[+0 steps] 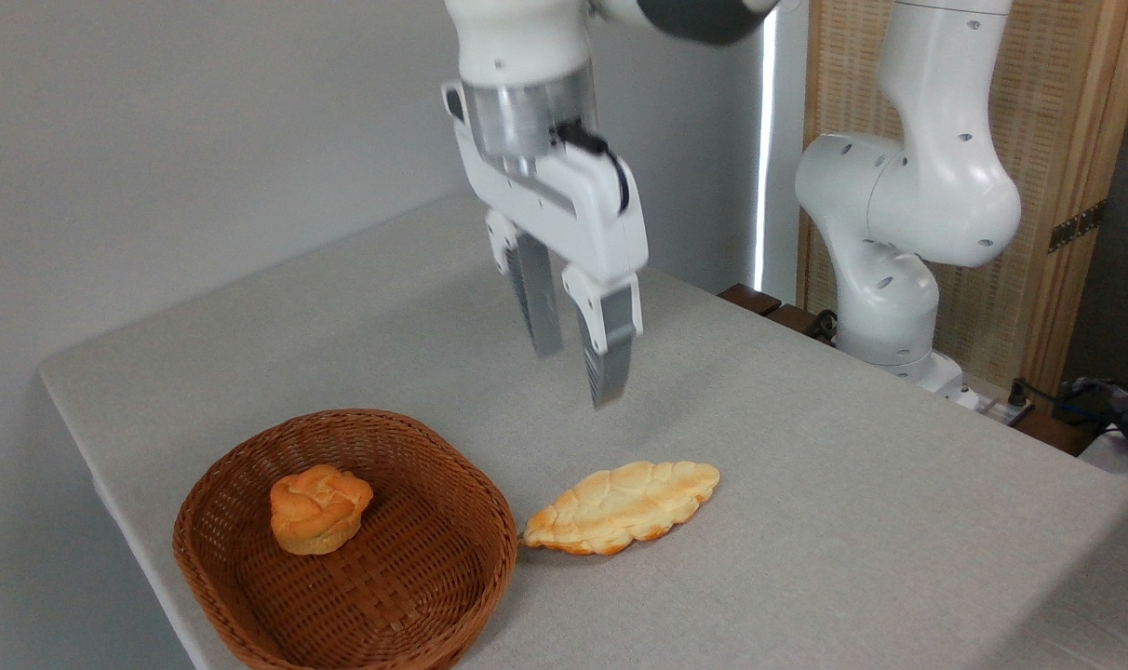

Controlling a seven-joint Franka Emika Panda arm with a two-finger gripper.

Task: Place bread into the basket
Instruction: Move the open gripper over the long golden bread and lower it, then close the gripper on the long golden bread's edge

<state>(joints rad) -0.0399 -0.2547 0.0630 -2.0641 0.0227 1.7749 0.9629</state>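
Gripper (578,372) above table (806,447), fingers parted, holding nothing.
Bread (623,506) flat on table, left tip at basket (248,596) rim; bun (319,508) inside basket; open tabletop right of bread.

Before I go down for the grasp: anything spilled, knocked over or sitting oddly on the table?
Nothing stands out. The long flat pale golden pastry lies flat beside the reddish-brown wicker basket, which sits upright holding a small round orange bun. The open gripper hangs above, empty.
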